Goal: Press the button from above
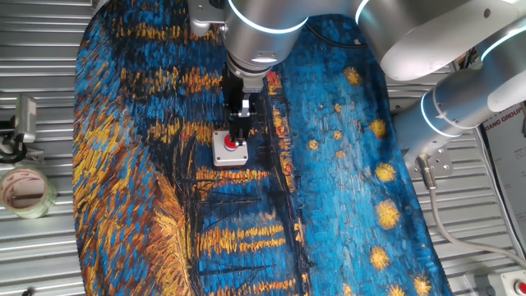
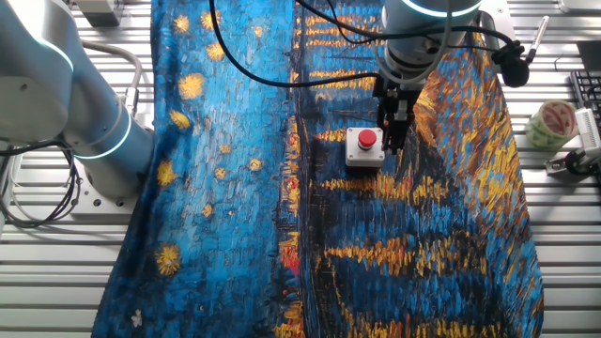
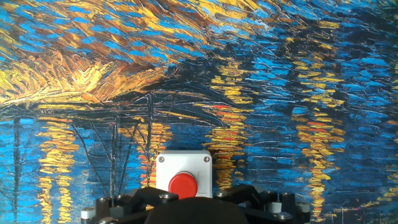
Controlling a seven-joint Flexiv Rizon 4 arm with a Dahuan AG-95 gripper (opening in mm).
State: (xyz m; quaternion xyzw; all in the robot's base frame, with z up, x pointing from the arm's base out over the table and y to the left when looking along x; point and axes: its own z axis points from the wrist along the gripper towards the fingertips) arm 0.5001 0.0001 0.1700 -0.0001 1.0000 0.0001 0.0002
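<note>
While the arm hangs over the counter [image 1: 49,247], its claw [image 1: 238,131] points down w/ tips just above the button [image 1: 230,145], a red dome in a square white box sitting on a blue-and-gold painted cloth [image 1: 345,189] near mid-table. Other fixed view: claw [image 2: 394,139] at the box's edge beside the button [image 2: 366,140]. Hand view: button [image 3: 183,184] low centre; fingertips hidden, so can't tell if apart or together. Tape roll [image 1: 25,191] sits off the cloth.
</note>
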